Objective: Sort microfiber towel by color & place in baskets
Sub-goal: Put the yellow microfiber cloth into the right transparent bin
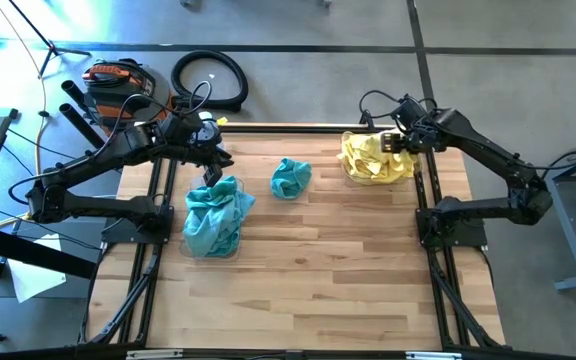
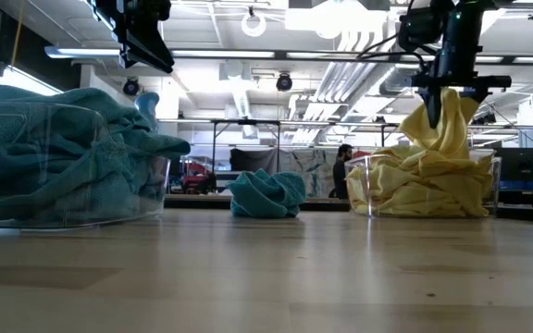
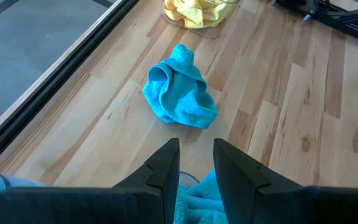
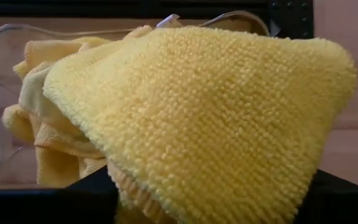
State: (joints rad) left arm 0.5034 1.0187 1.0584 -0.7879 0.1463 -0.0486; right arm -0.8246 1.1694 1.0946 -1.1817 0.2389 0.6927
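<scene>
We see a lone teal towel (image 1: 290,178) bunched on the wooden table (image 1: 318,280), lying between the two clear baskets with bare wood all around it; it is crumpled, so we cannot name a long axis. The left basket (image 1: 211,245) is heaped with teal towels (image 1: 214,215) spilling over its rim. The left pincer (image 1: 211,168) hovers just above that heap, fingers slightly parted and empty. The right basket (image 1: 376,180) holds yellow towels (image 1: 368,165). Above it, the right pincer (image 2: 452,91) is opening to let go of a yellow towel (image 2: 440,125) that hangs upright, its lower end resting on the pile. A vacuum and hose (image 1: 208,78) lie on the floor beyond the table.
</scene>
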